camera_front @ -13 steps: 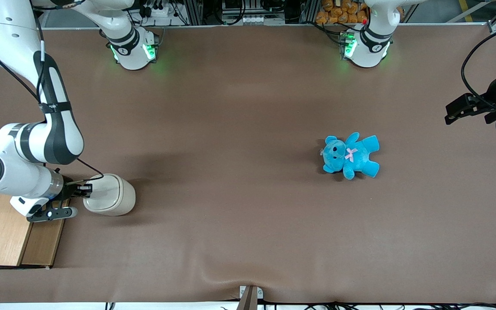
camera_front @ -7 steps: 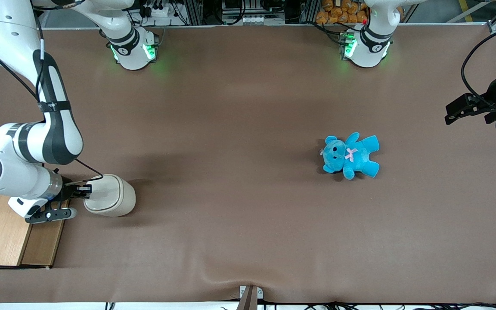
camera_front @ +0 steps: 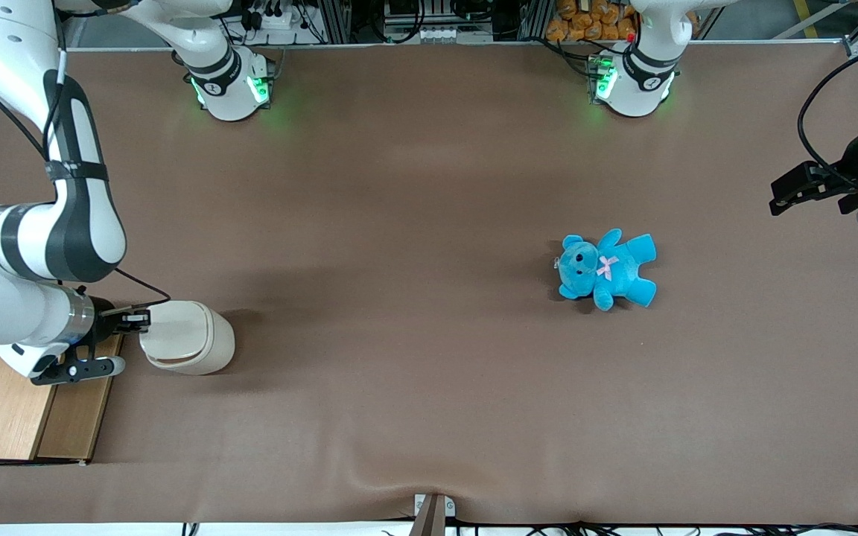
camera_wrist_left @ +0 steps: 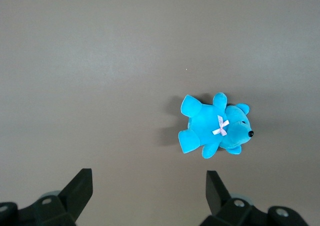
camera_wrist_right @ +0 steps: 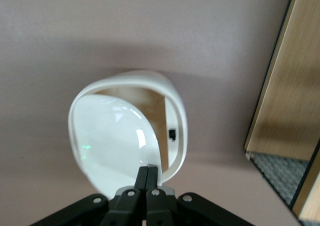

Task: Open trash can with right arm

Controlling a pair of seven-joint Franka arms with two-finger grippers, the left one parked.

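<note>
The small cream-white plastic trash can [camera_front: 188,337] stands on the brown table cover [camera_front: 414,186] toward the working arm's end, just beside the tan wooden box [camera_front: 23,406]. Its flat lid [camera_wrist_right: 116,142] is tilted, so a gap into the inside shows along one edge. The black two-finger gripper [camera_front: 140,321] of the big white right arm [camera_front: 34,246] is at the can's rim, at about 9 o'clock from the can in the front view; its fingers [camera_wrist_right: 148,178] are pressed together, touching the lid's edge. The blue plush teddy bear [camera_front: 606,268] lies well apart, at about 3 o'clock from the can.
</note>
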